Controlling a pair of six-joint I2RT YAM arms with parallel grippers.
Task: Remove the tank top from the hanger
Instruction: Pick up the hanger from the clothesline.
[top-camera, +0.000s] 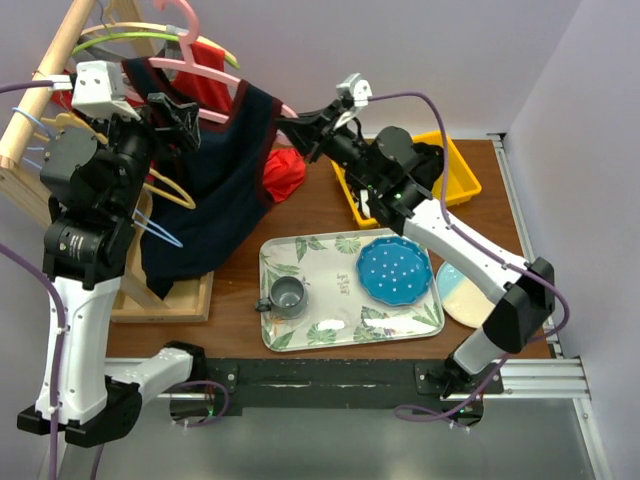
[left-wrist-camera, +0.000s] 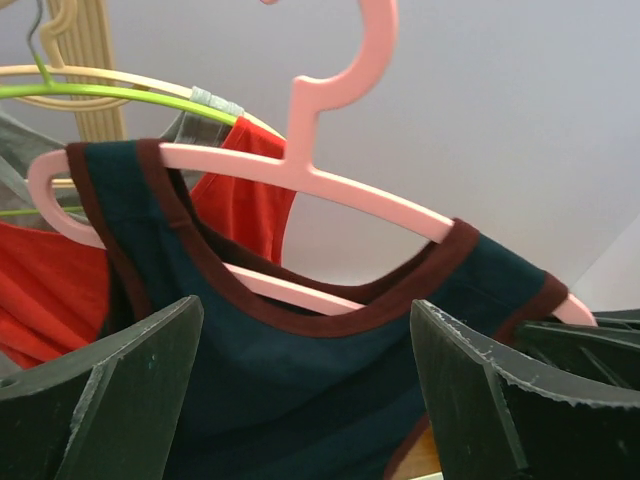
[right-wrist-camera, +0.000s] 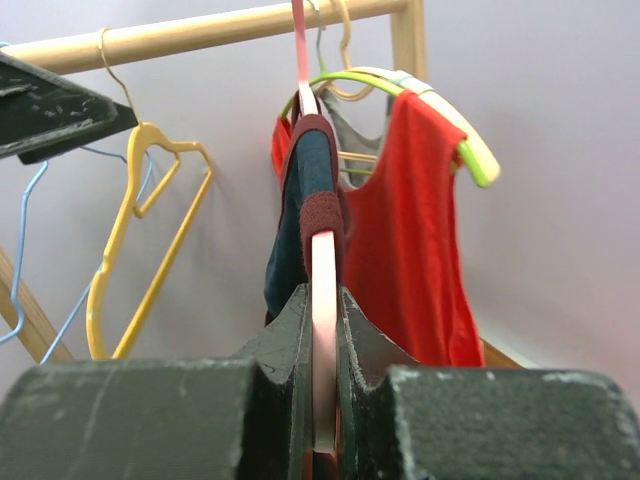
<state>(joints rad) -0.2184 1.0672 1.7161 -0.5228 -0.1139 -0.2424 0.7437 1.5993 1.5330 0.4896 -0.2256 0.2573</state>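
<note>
The tank top (left-wrist-camera: 270, 370) hangs on the pink hanger (left-wrist-camera: 330, 185). The right end effector (right-wrist-camera: 325, 312) pinches the hanger's tip, hiding it. The left end effector (left-wrist-camera: 305, 310) gapes wide at the neckline; contact is unclear.

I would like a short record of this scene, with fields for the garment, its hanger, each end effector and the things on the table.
tank top: navy with maroon trim, both straps on the pink hanger
right end effector: shut on one end of the pink hanger
left end effector: open, facing the neckline
behind: red garment on a green hanger
table: tray holding a blue plate and a grey cup
</note>
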